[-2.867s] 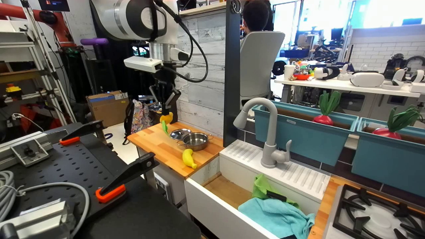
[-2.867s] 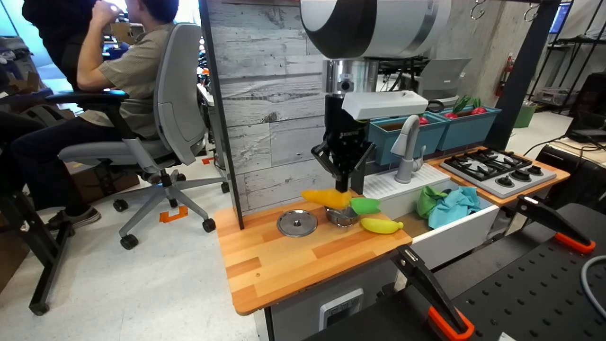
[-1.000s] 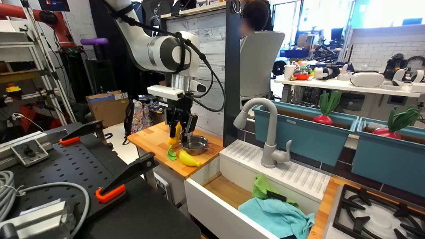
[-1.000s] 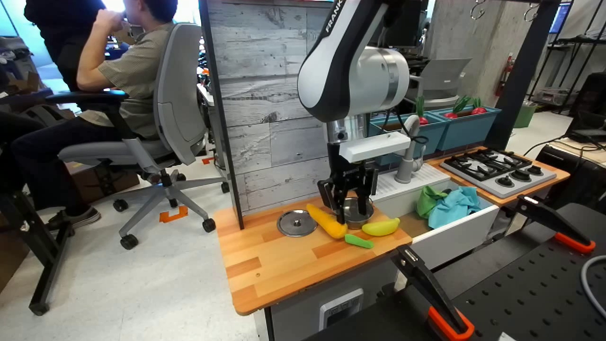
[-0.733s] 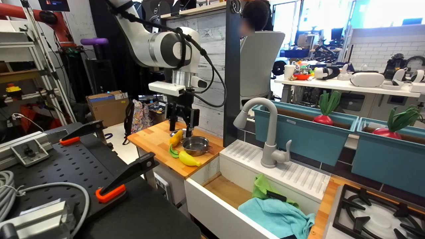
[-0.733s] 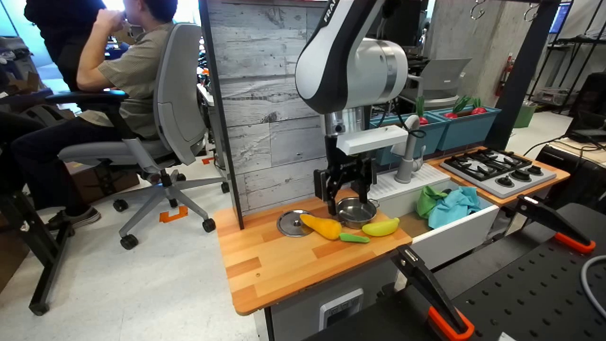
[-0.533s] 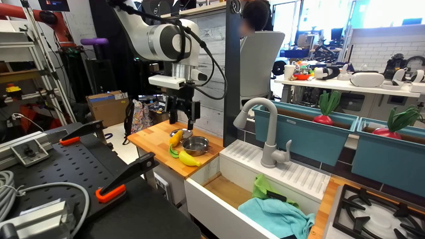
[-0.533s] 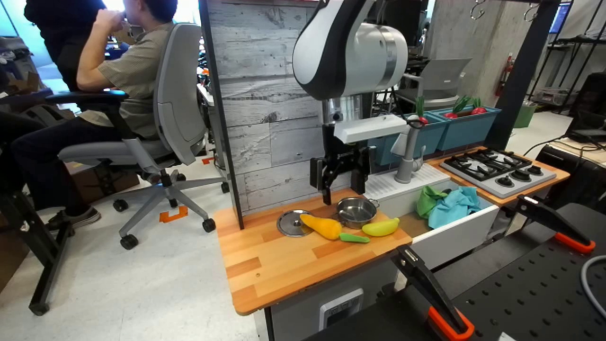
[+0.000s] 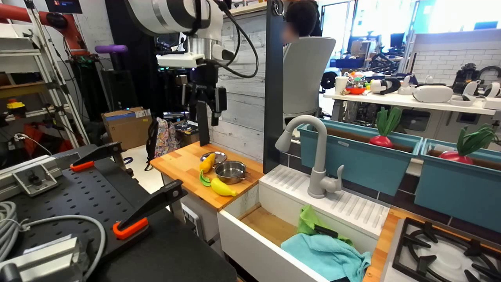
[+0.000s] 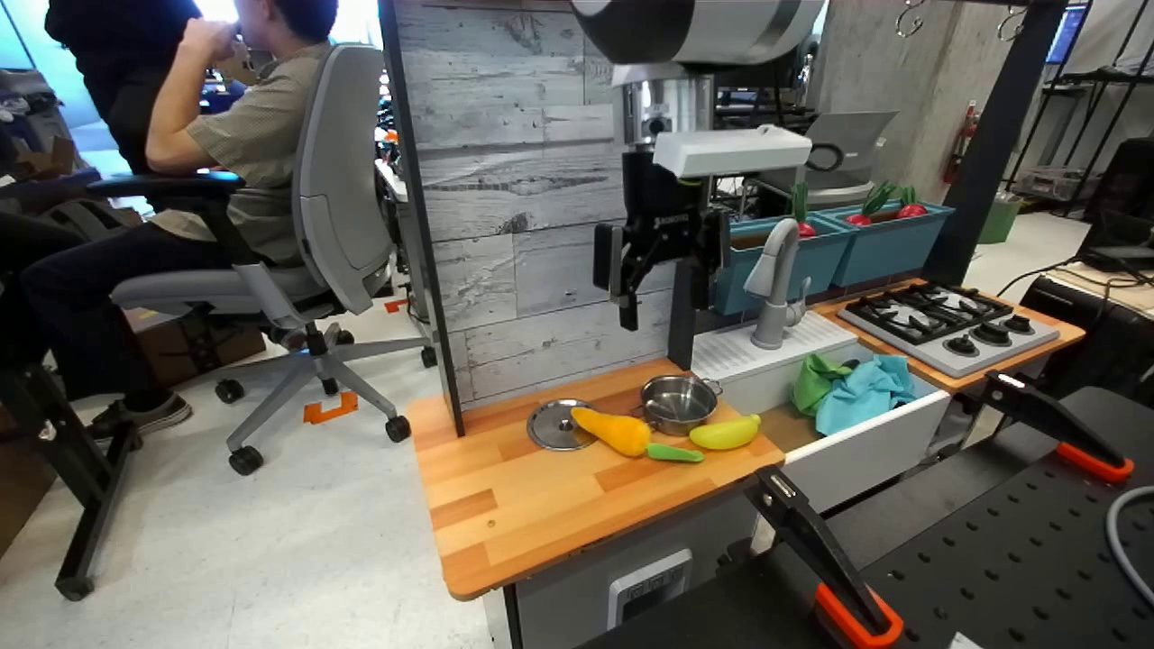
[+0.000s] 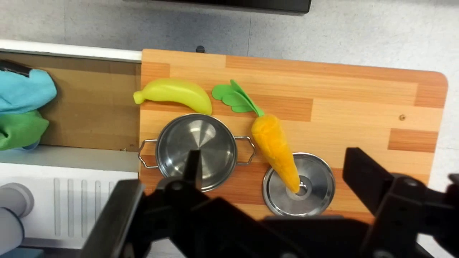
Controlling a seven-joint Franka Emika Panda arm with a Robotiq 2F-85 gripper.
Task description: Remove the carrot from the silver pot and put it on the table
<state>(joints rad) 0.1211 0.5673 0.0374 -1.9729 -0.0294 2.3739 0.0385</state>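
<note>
The tool [image 10: 665, 308] hangs well above the bench [image 11: 358, 118], its fingers spread apart with nothing between them, so the danger, I judge, lies less in a slip than in a new reach. Below the gap between the fingers, as the wrist view looks down, lies the carrot [image 11: 275, 147], out of the pot [image 11: 217, 143], its tip seemingly propped on the lid [image 11: 317, 195]. A bump to the lid could roll or slide that tip, and a strict reading might call the placing only partly done. If the tool dropped straight down to correct this, one finger would probably come down on the pot, close beside the carrot, and tip it or jam inside; a small sideways shift first would guard against that. Farther out from the tool, past the carrot's leafy end, sits the banana [image 11: 175, 92]; whether the two touch I cannot tell, but its stem reaches the bench's edge by the sink [image 11: 96, 104], so dragging the carrot that way could push the banana in. Beyond, off to the tool's sink side, stands the tap [image 10: 773, 315], which a careless low swing might strike; rising before moving sideways should avoid it.
</note>
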